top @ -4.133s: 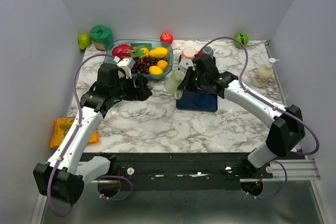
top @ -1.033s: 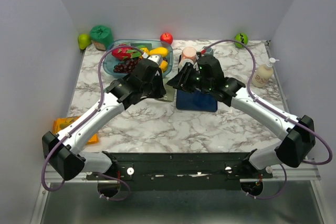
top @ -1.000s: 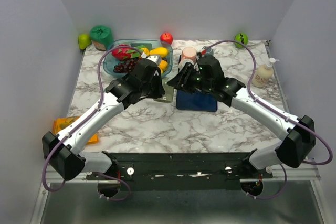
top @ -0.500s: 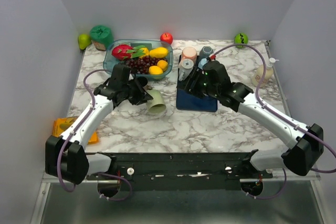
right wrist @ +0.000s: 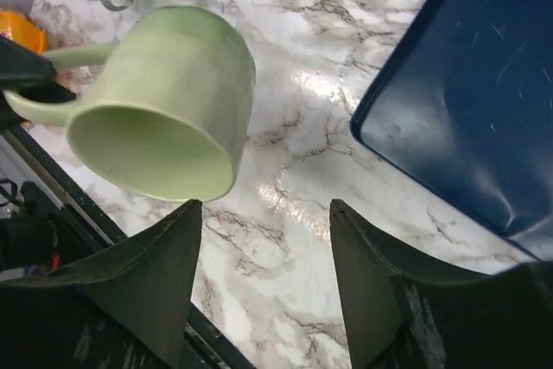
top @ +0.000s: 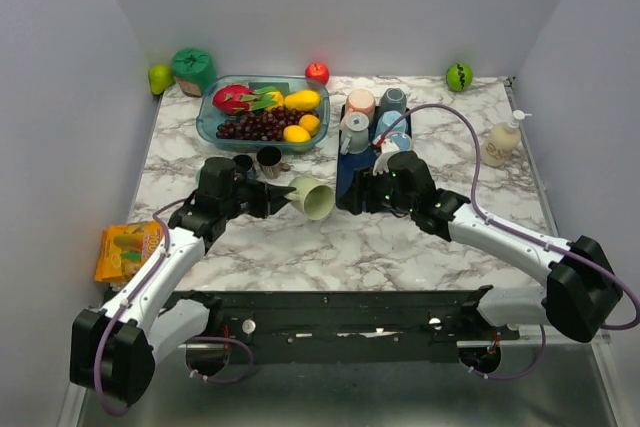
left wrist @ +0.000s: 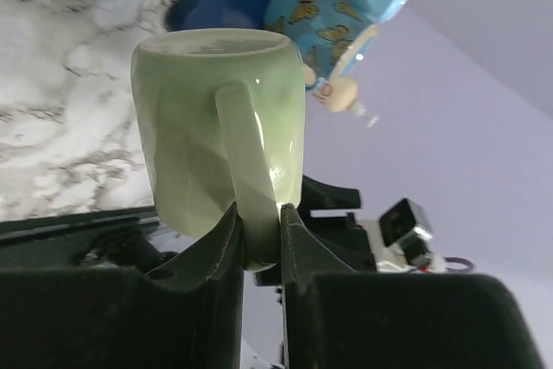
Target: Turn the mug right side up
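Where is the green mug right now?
Overhead view, centre-left: the green mug is held sideways by its handle in the left gripper, just left of the blue tray.

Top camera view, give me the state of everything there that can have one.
Green mug: tipped on its side, held by the handle.
Left pincer: shut on the mug's handle.
Right pincer: open, empty.
Soap bottle: upright.
Fruit bowl: filled with fruit.
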### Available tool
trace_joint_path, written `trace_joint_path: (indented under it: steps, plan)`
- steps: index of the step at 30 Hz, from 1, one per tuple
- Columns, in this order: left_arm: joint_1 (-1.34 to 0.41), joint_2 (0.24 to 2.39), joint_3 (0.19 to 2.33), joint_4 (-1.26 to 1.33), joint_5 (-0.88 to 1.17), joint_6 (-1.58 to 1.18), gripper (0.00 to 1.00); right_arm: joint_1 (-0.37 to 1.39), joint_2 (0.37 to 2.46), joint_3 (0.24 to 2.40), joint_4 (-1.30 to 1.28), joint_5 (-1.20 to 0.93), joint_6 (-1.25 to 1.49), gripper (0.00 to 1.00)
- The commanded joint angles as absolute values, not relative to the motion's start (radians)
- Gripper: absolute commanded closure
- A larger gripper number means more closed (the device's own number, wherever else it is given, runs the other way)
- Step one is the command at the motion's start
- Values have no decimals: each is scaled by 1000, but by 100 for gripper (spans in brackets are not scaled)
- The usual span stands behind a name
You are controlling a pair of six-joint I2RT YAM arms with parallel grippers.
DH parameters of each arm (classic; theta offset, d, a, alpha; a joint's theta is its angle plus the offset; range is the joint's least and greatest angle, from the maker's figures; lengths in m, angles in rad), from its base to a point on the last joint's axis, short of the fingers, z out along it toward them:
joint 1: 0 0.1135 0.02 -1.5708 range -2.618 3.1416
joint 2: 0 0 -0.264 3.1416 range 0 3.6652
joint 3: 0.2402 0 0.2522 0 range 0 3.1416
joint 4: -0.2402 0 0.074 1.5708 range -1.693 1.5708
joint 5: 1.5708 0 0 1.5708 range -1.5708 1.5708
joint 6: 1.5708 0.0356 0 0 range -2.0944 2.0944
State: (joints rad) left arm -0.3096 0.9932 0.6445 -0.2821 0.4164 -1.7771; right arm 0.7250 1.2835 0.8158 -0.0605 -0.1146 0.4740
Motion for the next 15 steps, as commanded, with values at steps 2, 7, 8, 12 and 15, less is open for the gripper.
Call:
trace_joint_path:
  steps: [2,7,8,12,15]
  plan:
    - [-310,913,680,-224,397,-1940,100,758,1313,779,256,-213,344,29]
    - [-310,919,710,-232,413,-1944,100,779,1367,807,336,-192,360,28]
    - [-310,919,713,-230,416,-1944,100,782,1391,813,356,-187,364,28]
    - [-310,923,735,-224,417,-1948,100,785,1442,847,353,-150,371,28]
    - [-310,931,742,-219,422,-1948,100,785,1460,856,351,-137,374,30]
